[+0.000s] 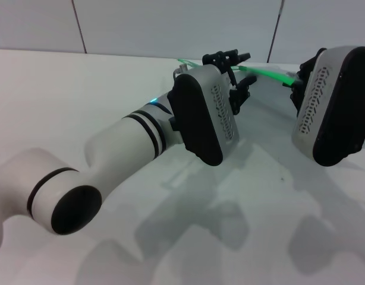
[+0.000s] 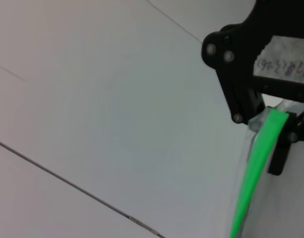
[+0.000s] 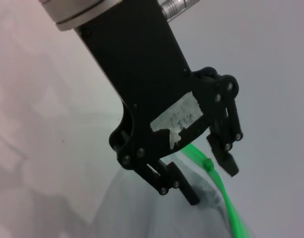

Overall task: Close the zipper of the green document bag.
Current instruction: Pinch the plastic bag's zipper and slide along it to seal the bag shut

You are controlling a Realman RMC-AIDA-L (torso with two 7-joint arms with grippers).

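Observation:
The green document bag [image 3: 142,218] hangs as a pale translucent sheet between my two arms at the far side of the table. Its zipper [image 1: 266,73] is a bright green strip stretched between the grippers. My left gripper [image 1: 237,74] sits at the strip's left part. In the right wrist view the left gripper [image 3: 209,178] stands open, fingers on either side of the strip, with the small green slider tab [image 3: 207,162] between them. The right gripper [image 2: 263,134] is shut on the end of the zipper [image 2: 251,178]. In the head view its fingers are mostly hidden behind its own housing [image 1: 334,107].
The white table [image 1: 81,101] spreads in front of and to the left of the arms. A pale panelled wall [image 1: 170,24] stands right behind the bag. My left forearm [image 1: 123,154] reaches diagonally across the middle of the table.

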